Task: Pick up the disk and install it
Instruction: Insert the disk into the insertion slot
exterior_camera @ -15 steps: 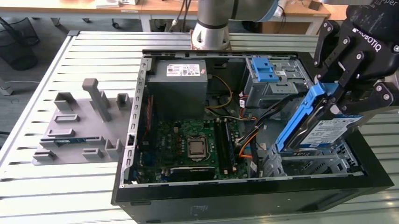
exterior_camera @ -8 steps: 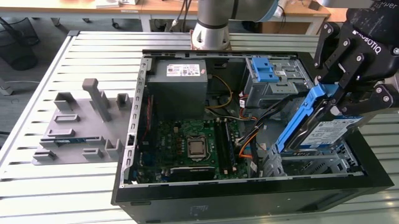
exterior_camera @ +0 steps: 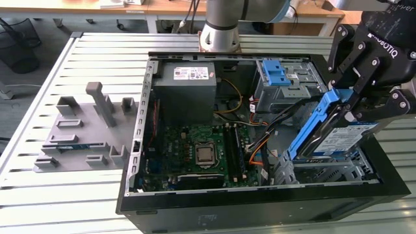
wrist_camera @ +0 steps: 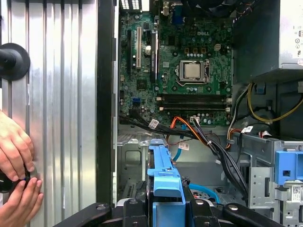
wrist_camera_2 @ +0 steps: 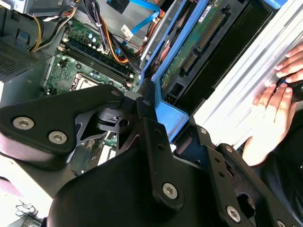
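Arm (exterior_camera: 219, 24): silver-grey cylindrical link, light-blue cap at the joint. Gripper (exterior_camera: 344, 108): matte black, chunky jointed links, white lettering on the body. In the second wrist view, black finger links (wrist_camera_2: 156, 156) with rounded plates, studded with round silver screw heads (wrist_camera_2: 170, 190).
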